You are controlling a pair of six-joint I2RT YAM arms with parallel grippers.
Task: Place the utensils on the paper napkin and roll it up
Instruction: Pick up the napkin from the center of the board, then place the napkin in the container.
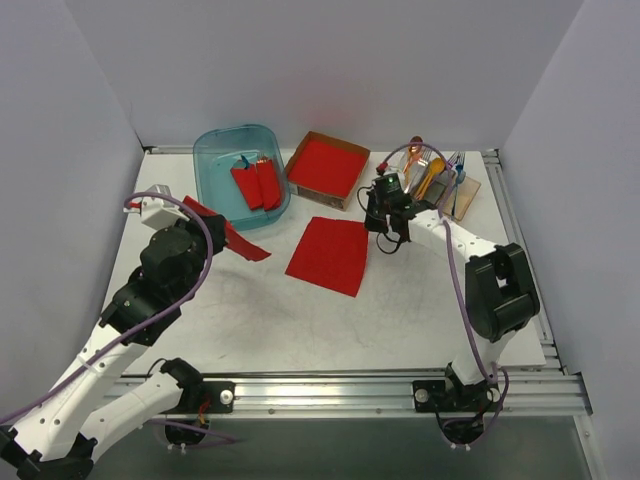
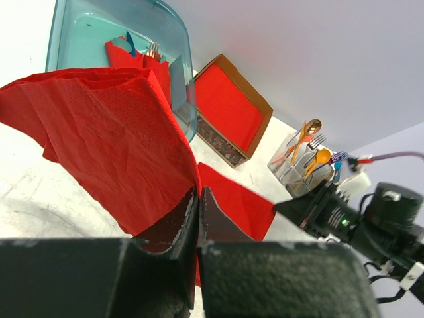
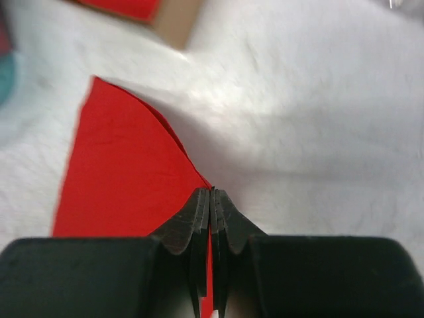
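Top: paper napkin [image 1: 328, 255] lay mid-desk [image 1: 250, 320] with one corner lifted, utensils [image 1: 432, 172] at its 2 o'clock. Left wrist: left jaws clenched a second red sheet [image 2: 112, 126]. Right wrist: right jaws pinched the paper napkin's corner. You should've tugged low and slow to avoid tearing.

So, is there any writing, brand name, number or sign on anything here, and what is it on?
No readable text anywhere.
Spread-out red paper napkin, crumpled red paper napkin held by the left pincer: plain.
Brown cardboard box, blue-green plastic tub: unmarked.
Small white cable tag: too small to read.
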